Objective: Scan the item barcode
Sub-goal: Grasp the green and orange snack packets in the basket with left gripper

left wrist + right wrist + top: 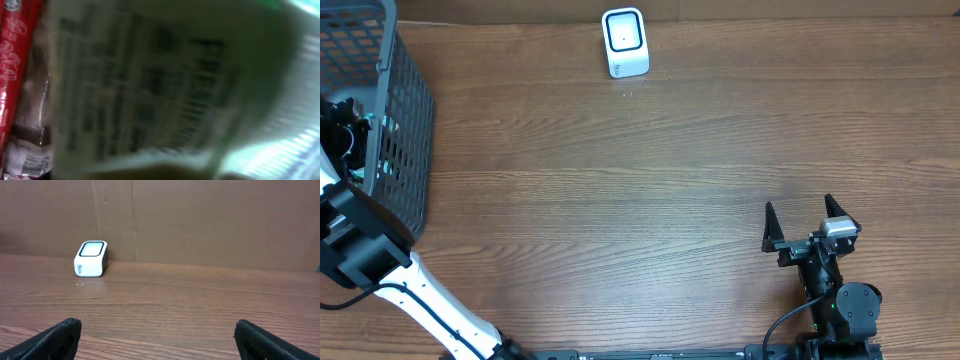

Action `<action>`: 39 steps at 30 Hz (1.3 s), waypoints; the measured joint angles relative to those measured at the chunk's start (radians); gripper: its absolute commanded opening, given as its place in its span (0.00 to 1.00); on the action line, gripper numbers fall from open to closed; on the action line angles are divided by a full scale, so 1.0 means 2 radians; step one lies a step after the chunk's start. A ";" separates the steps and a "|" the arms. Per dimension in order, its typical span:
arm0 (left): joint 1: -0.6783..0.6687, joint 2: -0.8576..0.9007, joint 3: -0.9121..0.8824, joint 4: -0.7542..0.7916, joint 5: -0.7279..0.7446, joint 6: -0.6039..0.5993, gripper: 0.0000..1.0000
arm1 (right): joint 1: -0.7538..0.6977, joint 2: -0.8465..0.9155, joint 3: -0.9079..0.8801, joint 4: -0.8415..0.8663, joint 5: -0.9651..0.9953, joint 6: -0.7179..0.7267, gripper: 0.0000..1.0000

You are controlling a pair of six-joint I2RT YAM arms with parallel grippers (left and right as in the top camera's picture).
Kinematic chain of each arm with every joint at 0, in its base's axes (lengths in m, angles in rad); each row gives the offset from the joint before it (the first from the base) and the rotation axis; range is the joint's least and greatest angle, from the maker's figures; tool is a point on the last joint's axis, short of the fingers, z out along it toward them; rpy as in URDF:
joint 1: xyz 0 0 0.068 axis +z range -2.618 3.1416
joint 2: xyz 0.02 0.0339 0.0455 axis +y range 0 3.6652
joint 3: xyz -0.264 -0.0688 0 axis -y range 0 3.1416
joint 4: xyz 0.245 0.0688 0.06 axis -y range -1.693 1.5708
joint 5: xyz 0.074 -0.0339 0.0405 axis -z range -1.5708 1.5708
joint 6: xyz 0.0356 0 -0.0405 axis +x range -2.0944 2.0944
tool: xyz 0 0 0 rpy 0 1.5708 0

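Pale printed packet (150, 85), blurred and close against the left wrist lens, beside a red wrapper (15, 65) at 9 o'clock, seemingly down in the mesh basket (405, 110) at 10 o'clock of the table. Left gripper (342, 128) mostly hidden there: about half open and closing, cannot tell its hold. Best to pinch one edge, keep the barcode uncovered, lift clear, then carry toward the scanner (624, 42) at 12. Right gripper (799, 205) at 5 o'clock, wide, empty.
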 measured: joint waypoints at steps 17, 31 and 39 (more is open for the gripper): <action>0.000 -0.025 0.021 -0.009 -0.002 -0.020 0.36 | 0.000 0.000 0.000 0.000 0.000 0.000 1.00; -0.031 -0.334 0.043 0.070 0.000 -0.114 0.37 | 0.000 0.000 0.000 0.000 0.000 0.000 1.00; -0.170 -0.400 0.046 -0.014 0.014 -0.175 0.37 | 0.000 0.000 0.000 0.000 0.000 0.000 1.00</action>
